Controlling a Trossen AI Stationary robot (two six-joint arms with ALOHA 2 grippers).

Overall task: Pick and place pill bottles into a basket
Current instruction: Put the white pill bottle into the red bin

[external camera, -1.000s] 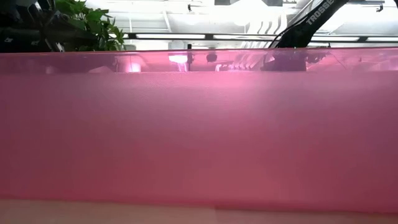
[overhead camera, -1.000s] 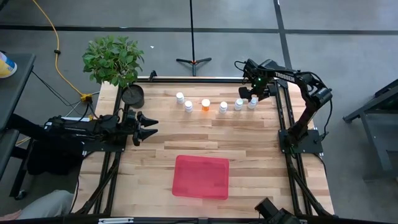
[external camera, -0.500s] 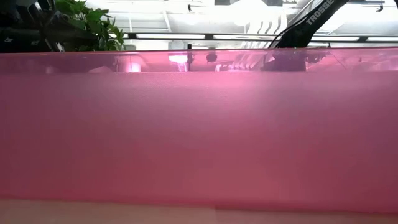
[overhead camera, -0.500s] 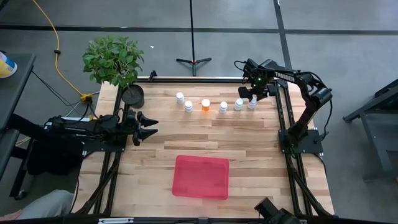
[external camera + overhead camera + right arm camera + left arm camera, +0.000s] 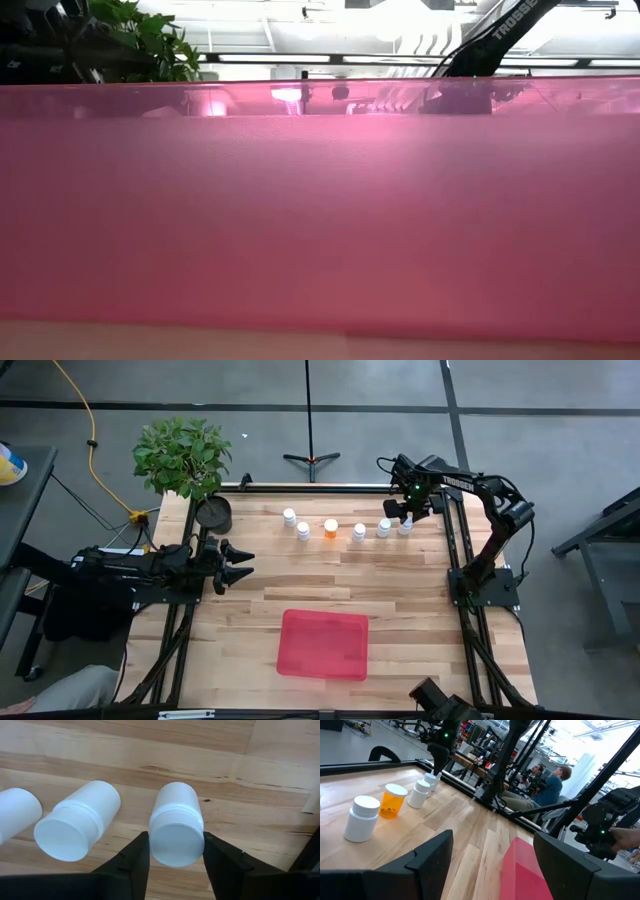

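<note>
Several small white-capped pill bottles stand upright on their bases in a row along the table's far side. The orange one (image 5: 330,528) is mid-row. My right gripper (image 5: 405,518) points down over the rightmost white bottle (image 5: 405,526) and is shut on it (image 5: 176,832). The red-pink basket (image 5: 323,643) lies flat near the front edge, and its wall (image 5: 320,220) fills the low view. My left gripper (image 5: 238,563) waits at the table's left, level and open, clear of everything. My right gripper pinches the rightmost white bottle by its cap (image 5: 176,842), one finger (image 5: 134,862) on each side of the cap's rim. The fingers come from above, pointing down. The bottle stands upright with its base on the table.
A black pot (image 5: 213,513) with a leafy plant (image 5: 182,455) stands at the far left corner. The neighbouring white bottle (image 5: 77,827) is close beside the held one. Bare wood lies between the bottle row and the basket. People sit beyond the table (image 5: 555,782).
My right gripper has shut on the rightmost white bottle without moving off its place. The bottle still stands on the table.
</note>
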